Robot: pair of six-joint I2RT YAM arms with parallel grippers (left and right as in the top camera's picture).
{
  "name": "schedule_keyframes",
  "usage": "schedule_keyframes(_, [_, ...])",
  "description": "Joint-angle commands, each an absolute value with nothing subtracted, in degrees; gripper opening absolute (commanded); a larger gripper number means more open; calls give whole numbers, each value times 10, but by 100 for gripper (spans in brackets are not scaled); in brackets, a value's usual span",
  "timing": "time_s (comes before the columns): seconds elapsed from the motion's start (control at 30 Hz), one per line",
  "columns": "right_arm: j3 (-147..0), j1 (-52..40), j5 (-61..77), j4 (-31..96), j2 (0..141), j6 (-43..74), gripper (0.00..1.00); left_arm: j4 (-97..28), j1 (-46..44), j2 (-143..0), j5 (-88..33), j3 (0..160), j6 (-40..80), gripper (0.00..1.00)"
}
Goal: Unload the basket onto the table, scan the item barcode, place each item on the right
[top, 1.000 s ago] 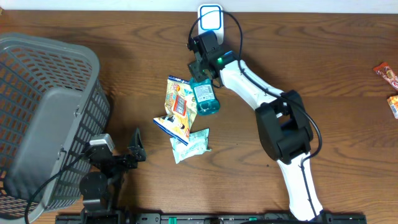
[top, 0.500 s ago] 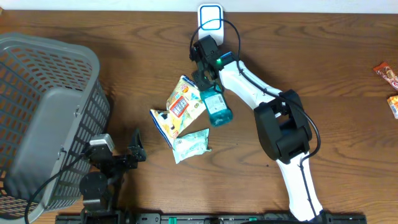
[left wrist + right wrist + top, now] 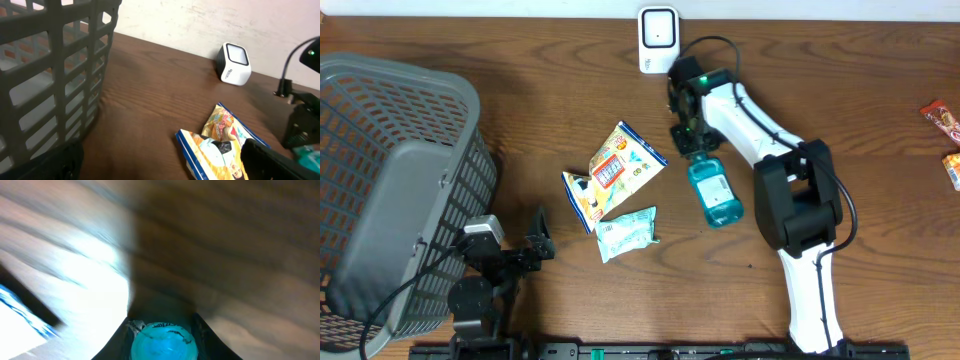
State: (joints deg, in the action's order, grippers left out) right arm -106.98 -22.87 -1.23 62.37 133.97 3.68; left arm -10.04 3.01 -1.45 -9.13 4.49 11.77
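Right gripper (image 3: pixel 692 140) has its fingers closed on the cap end of the bottle (image 3: pixel 716 196). The right wrist view is blurred, but it shows the blue top sitting between the two fingers with no gap, so I judge it clamped. From the gripper the bottle body runs toward the robot's base and a little to its right, with the long axis roughly in line with the forearm. I cannot tell whether it is lifted or dragging on the table. The scanner (image 3: pixel 658 27) is on the opposite side of the gripper, farther from the base and to its left, near but not touching, at the far table edge. So the cap points about toward the scanner and the body trails away from it. My read: the next move is to let go of the bottle on the table, away from the scanner. The barcode is not visible in any view. Farther left of the gripper lie two snack bags (image 3: pixel 617 172), apart from the bottle. The left gripper (image 3: pixel 538 245) is well apart, down by the basket (image 3: pixel 380 90), with jaws wide and empty. The right arm is clearly the nearer one.
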Motion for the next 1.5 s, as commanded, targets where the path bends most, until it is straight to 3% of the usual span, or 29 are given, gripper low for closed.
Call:
schedule_keyframes(0.0, [-1059, -211, -38, 653, 1353, 36, 21, -115, 31, -14, -100, 36, 117, 100])
schedule_keyframes(0.17, [-1059, -199, -44, 684, 1343, 36, 21, -115, 31, -14, -101, 36, 117, 100])
schedule_keyframes(0.37, [-1059, -196, -43, 720, 1288, 37, 29, -115, 31, -14, -100, 36, 117, 100])
schedule_keyframes(0.4, [-1059, -196, -42, 723, 1274, 38, 34, -115, 31, -14, -100, 36, 117, 100])
schedule_keyframes(0.47, [-1059, -196, -35, 727, 1248, 38, 55, -115, 31, -14, -101, 36, 117, 100])
schedule_keyframes(0.53, [-1059, -196, -26, 728, 1220, 38, 64, -115, 31, -14, -100, 36, 117, 100])
schedule_keyframes(0.67, [-1059, -192, -20, 731, 1177, 38, 99, -115, 31, -14, -101, 36, 117, 100])
schedule_keyframes(0.9, [-1044, -171, 55, 775, 1173, -94, 99, -115, 31, -14, -100, 36, 117, 100])
schedule_keyframes(1.47, [-857, -105, 167, 632, 1173, -129, 99, -115, 31, -14, -101, 36, 117, 100])
